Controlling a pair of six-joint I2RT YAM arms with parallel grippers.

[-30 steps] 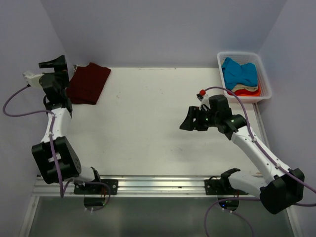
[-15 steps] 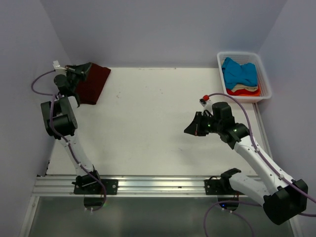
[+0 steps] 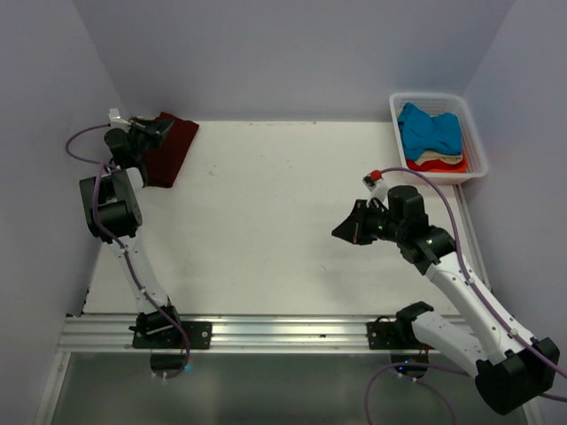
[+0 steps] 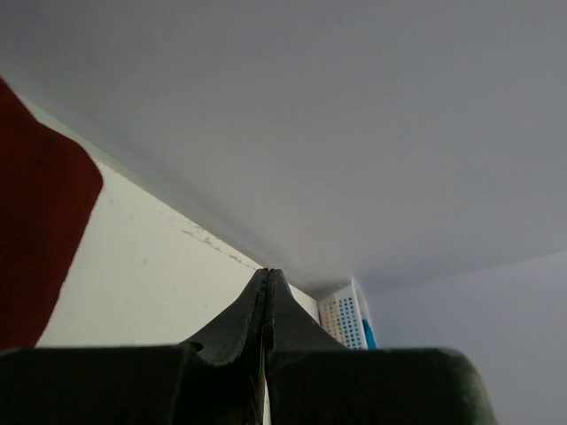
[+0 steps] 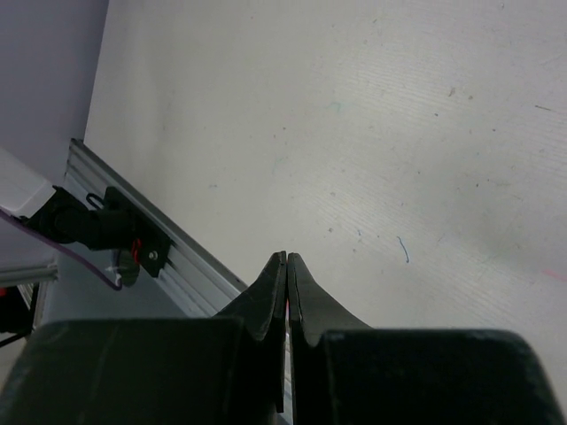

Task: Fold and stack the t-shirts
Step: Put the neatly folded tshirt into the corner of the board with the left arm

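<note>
Here, the maroon shirt [image 3: 173,150] lies folded flat, dark and plain, at the table's [image 3: 266,230] far left corner. A blue shirt [image 3: 431,127] heaps over a cream shirt [image 3: 440,158] and a red shirt [image 3: 425,166] in the basket [image 3: 477,146], far right. Table white, scuffed; walls pale lilac. Both arms' jaws are pressed together, empty.

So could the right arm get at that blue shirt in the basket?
Probably yes. The blue shirt lies on top of the pile in the open basket, and nothing stands between it and the right tool. That tool is shut and points away from the basket, so it would have to turn and open first.
</note>
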